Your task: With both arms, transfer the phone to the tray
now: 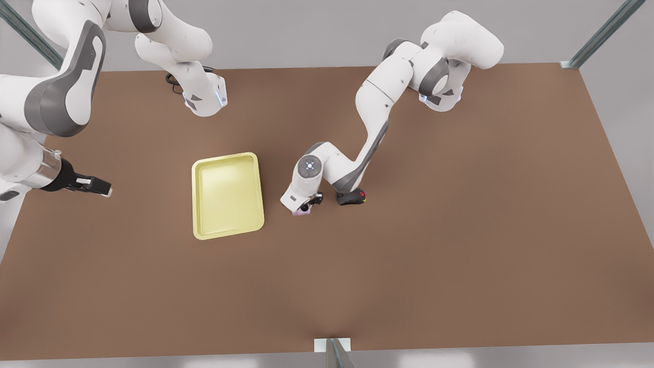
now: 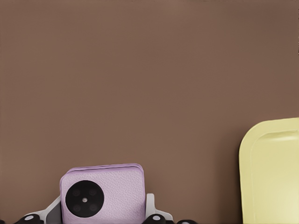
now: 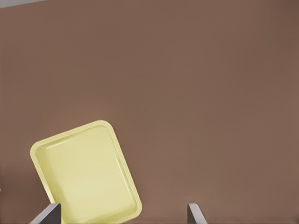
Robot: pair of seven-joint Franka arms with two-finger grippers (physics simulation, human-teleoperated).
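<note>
Phone [image 2: 103, 195] and left gripper [image 1: 305, 204] meet on the brown table [image 1: 460, 230], just off the tray's [image 1: 228, 196] edge on the front view's right. In the left wrist view we see the pale pink phone standing between the two fingers [image 2: 150, 206], one on each side and close against its edges, so we read the jaws as closed on it. Its round black camera ring faces that camera. We see the phone only as a pale sliver under the gripper in the front view. A black mouse [image 1: 351, 197] with coloured lights lies just beside the left gripper, on the side away from the tray.

We find the right gripper [image 1: 94, 185] at the front view's left, above the table and well apart from the tray, waiting. Its jaws are spread, with nothing between them; the right wrist view shows both fingertips [image 3: 46, 214] wide apart, the yellow tray lying beyond them.
</note>
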